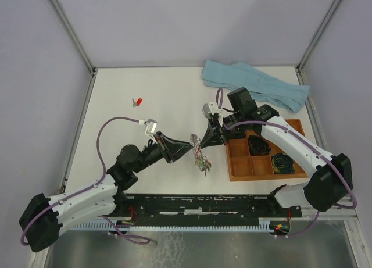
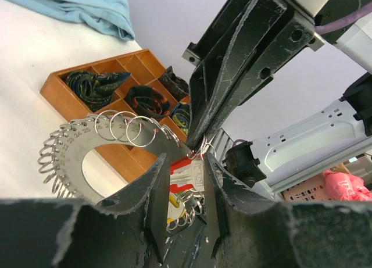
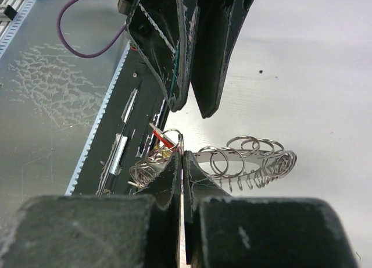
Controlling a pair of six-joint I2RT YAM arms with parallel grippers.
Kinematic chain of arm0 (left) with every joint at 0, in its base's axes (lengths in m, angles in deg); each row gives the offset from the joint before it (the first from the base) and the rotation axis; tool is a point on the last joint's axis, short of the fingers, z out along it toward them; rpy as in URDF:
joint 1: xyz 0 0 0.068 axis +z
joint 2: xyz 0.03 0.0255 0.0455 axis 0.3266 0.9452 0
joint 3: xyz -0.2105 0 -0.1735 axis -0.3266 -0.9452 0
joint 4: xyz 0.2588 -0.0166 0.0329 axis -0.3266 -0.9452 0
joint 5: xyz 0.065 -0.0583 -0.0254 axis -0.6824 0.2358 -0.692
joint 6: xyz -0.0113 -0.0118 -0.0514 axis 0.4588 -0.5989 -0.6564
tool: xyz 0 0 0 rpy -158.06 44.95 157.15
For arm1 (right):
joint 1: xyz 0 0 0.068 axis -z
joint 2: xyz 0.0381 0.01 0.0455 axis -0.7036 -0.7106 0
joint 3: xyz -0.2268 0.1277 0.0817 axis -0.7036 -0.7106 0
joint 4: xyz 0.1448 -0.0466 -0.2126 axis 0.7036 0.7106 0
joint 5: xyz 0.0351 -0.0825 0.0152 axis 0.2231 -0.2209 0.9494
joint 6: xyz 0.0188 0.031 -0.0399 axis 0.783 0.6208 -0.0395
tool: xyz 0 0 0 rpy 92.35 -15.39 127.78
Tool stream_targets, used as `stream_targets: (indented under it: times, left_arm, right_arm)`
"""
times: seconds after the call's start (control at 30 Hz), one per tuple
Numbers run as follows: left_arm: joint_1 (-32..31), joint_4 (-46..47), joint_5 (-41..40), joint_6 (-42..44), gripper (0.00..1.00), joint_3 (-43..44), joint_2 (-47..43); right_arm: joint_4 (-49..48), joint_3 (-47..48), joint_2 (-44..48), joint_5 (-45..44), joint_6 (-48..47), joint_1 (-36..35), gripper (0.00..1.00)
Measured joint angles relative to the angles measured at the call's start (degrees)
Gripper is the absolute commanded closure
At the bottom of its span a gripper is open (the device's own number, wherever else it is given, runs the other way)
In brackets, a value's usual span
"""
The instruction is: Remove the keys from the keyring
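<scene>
White counter [image 1: 151,88], walled on three sides. Blue cloth [image 1: 256,85] crumpled at the far right corner. Wooden tray [image 1: 239,166] with compartments lies to my right near the edge; dark coiled bundles [image 1: 283,162] fill several of its cells, and the near-left cell is bare.

Both my arms reach in and meet mid-counter, just left of the tray.

Right fingers [image 3: 182,163]: closed tight, no gap showing, pinching the edge of the keyring [image 3: 244,157]. The ring's flat metal plate runs out sideways from the pinch, and its small wire loops fan along the rim. From above, the keyring [image 1: 200,152] hangs between my two sets of fingers, off the counter.

Left fingers [image 2: 186,181]: part open, roughly a key's width. Between them sit the keys [image 2: 189,174]: one red head and one pale tag, with the fingers still closing around them, not gripping them yet. More loops bunch just below. My right fingers come down onto the same spot from above, their tips almost touching mine.

The ring's plate [image 2: 70,157] sticks out to the left of my left fingers, numbers stamped along its edge.

One loose red key [image 1: 138,102] lies alone on the counter, well apart to the far left.
</scene>
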Motion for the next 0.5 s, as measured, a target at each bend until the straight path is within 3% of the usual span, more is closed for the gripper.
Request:
stream_targets:
  times: [0.5]
  left_arm:
    - [-0.42, 2.69, 3.13, -3.93, 0.69, 0.81, 4.61]
  right_arm:
    - [0.0, 0.0, 0.0, -0.68, -0.02, 0.0, 0.99]
